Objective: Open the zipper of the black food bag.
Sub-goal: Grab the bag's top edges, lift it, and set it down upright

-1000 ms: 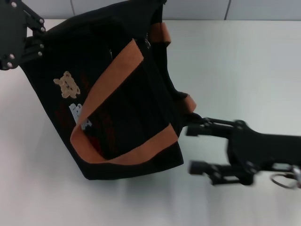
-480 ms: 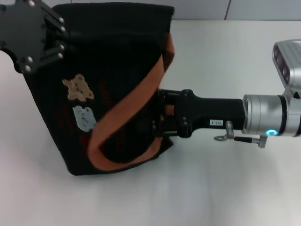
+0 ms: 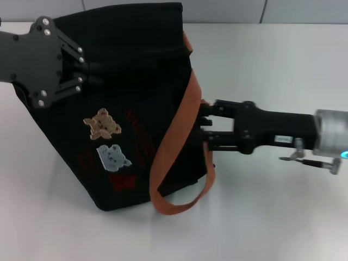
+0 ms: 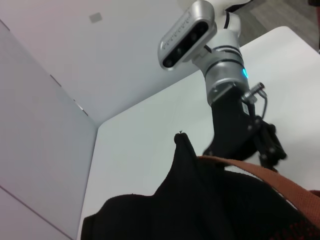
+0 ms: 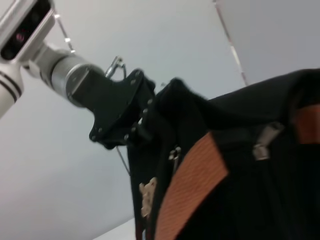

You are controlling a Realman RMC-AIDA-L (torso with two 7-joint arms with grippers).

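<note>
Black food bag (image 3: 136, 109) stands on the white table (image 3: 272, 65), tilted, bear patches facing up.
Left gripper (image 3: 81, 68) clamps its far-left corner; right gripper (image 3: 202, 130), grip unclear, meets the right end by the zipper (image 5: 265, 141).

Open white worktop (image 3: 261, 60) from twelve round to six o'clock of the bag (image 3: 136, 65). Blocked at three o'clock by the right claw (image 3: 204, 130), pressed against the bag's side beside the orange strap (image 3: 179, 141). Blocked at nine o'clock by the left claw (image 3: 81, 68).
</note>
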